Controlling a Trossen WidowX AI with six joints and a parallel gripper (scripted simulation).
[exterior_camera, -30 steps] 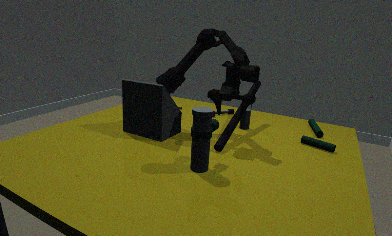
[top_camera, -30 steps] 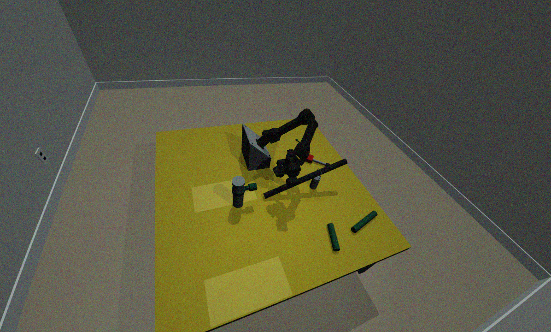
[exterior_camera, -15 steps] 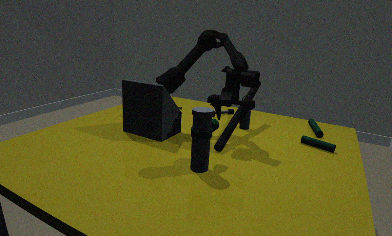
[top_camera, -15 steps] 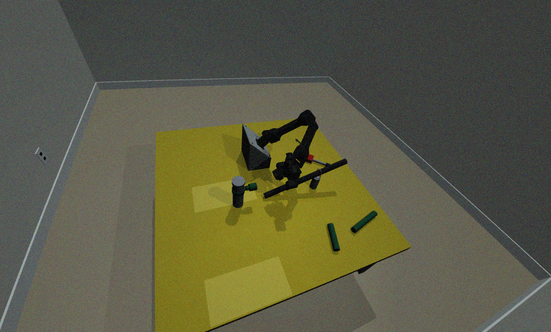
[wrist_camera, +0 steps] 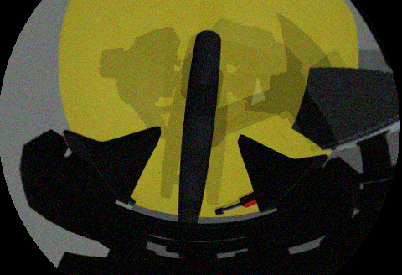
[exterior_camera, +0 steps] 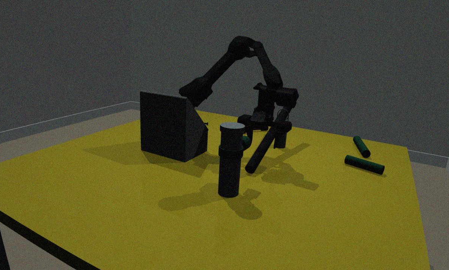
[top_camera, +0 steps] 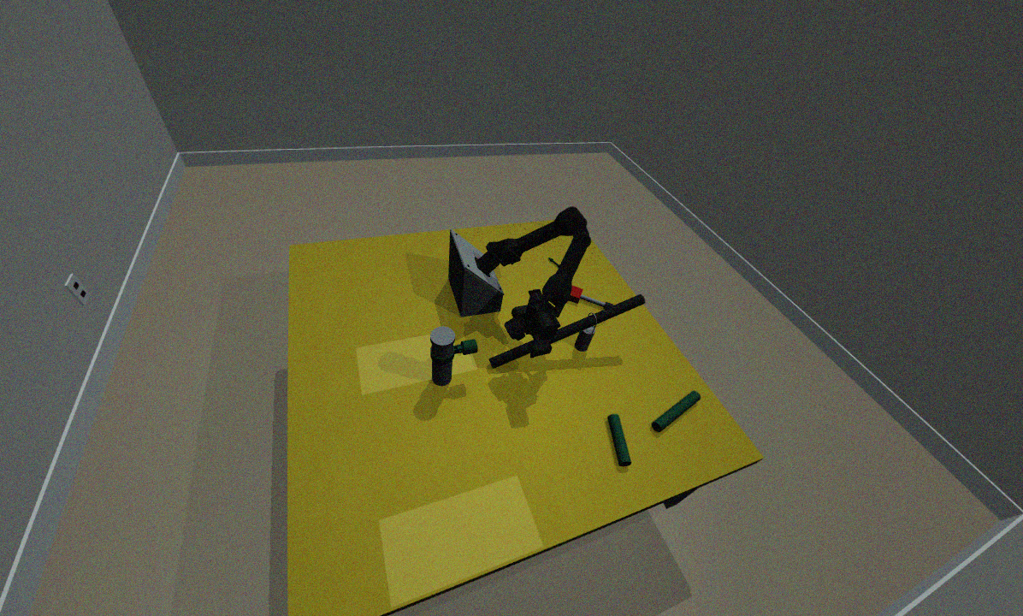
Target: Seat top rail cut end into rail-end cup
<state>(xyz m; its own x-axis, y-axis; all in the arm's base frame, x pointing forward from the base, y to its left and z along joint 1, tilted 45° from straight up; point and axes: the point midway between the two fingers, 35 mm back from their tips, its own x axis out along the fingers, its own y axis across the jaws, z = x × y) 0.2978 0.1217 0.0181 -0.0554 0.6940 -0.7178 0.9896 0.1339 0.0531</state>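
The dark top rail [top_camera: 606, 314] [exterior_camera: 262, 147] [wrist_camera: 203, 90] slants through the wire loop above the small post [top_camera: 583, 340] [exterior_camera: 280, 140]. Its near end stops short of the green rail-end cup [top_camera: 469, 346] [exterior_camera: 246, 143], with a gap between them. The cup hangs on the brace band [exterior_camera: 230, 153] of the big post [top_camera: 441, 372] [exterior_camera: 228, 177]; the band sits a little below the post cap [top_camera: 442, 336] [exterior_camera: 232, 125]. My gripper [wrist_camera: 200, 134] is open, its fingers on either side of the rail near mid-length. Whether a finger touches it I cannot tell. The cup is out of the wrist view.
Two green rods [top_camera: 619, 440] [top_camera: 676, 411] [exterior_camera: 364, 164] [exterior_camera: 361, 146] lie on the yellow table [top_camera: 346, 459] [exterior_camera: 320, 228]. The arm's wedge-shaped mount [exterior_camera: 163, 127] [wrist_camera: 352, 103] stands beside the big post. A red-handled tool [top_camera: 576, 293] [wrist_camera: 249, 203] lies beyond the rail.
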